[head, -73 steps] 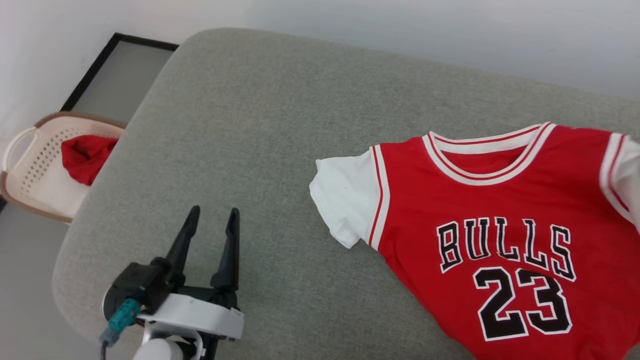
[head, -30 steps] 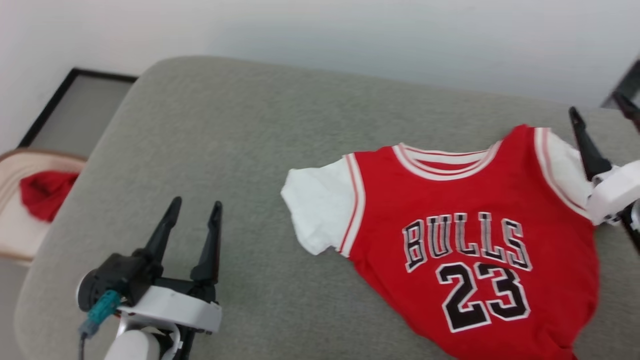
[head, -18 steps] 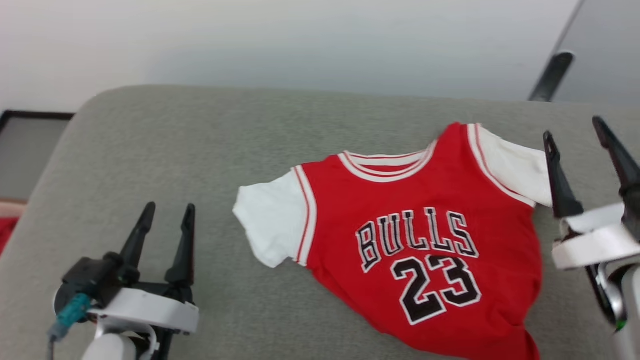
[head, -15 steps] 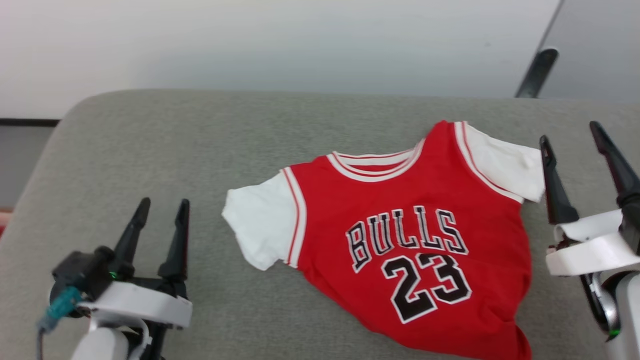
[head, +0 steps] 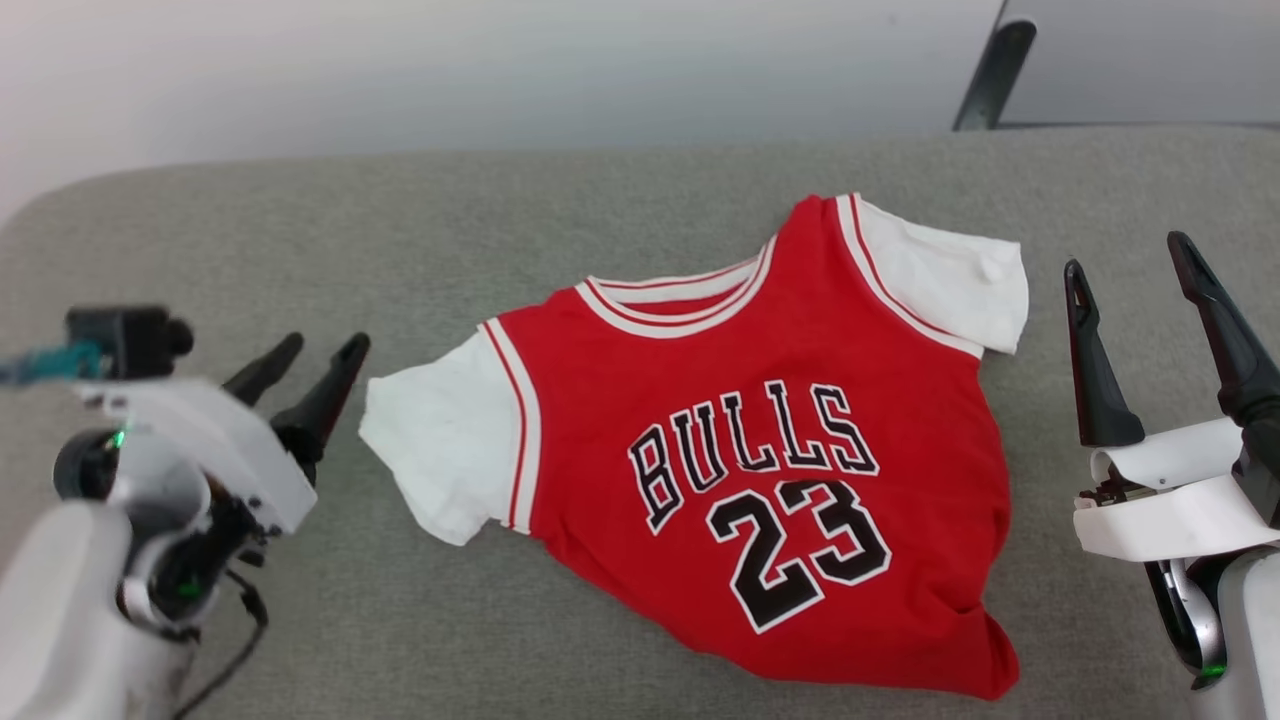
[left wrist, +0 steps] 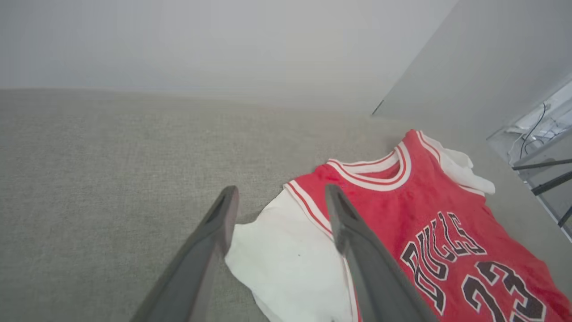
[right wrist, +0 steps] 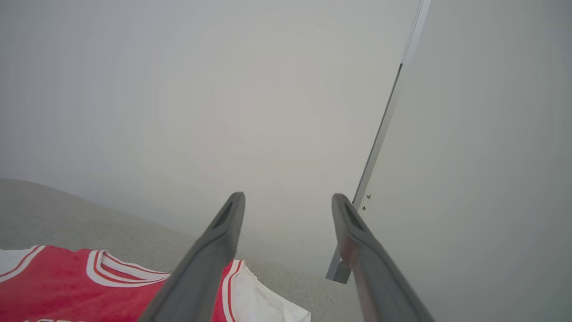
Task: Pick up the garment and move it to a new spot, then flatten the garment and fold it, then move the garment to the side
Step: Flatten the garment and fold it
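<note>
Swung round since half a second ago, the left fingers (head: 322, 395) now slant toward the garment (head: 760, 420) rather than straight up the head view. The head camera has turned too, so the whole picture has slid. These fingers stand spread and empty, their tips just short of the nearer white sleeve. The garment lies chest-up on the grey bench (head: 300, 230), between the two pairs of fingers. The right fingers (head: 1095, 380) stand wide apart, holding nothing, beside the other sleeve.
</note>
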Available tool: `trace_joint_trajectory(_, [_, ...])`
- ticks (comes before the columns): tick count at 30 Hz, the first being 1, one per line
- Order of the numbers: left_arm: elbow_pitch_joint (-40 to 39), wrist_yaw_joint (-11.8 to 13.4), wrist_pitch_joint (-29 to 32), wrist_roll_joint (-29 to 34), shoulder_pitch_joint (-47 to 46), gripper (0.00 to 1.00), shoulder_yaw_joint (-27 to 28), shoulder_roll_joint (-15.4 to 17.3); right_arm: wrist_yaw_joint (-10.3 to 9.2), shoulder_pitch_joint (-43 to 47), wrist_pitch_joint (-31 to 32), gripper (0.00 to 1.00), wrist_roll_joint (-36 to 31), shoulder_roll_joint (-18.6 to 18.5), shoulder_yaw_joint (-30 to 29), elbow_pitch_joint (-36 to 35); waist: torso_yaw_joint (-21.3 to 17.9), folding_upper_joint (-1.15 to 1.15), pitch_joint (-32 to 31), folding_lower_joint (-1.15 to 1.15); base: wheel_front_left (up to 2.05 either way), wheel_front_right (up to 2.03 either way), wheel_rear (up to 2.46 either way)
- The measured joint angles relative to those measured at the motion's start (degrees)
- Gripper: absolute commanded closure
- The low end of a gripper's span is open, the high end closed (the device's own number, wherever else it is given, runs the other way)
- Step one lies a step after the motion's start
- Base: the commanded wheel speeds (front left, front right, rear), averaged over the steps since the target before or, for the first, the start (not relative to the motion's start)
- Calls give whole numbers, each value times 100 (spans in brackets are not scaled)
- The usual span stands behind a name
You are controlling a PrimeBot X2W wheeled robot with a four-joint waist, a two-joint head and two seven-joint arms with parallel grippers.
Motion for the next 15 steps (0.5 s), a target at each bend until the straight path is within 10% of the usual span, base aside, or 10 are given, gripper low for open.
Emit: trace_joint_trajectory(15, [1348,597,2709,-254,-1207,0,-644,348,0,-41,0,0,58,-5,32,-30,-335,0,478,0,0,0,0])
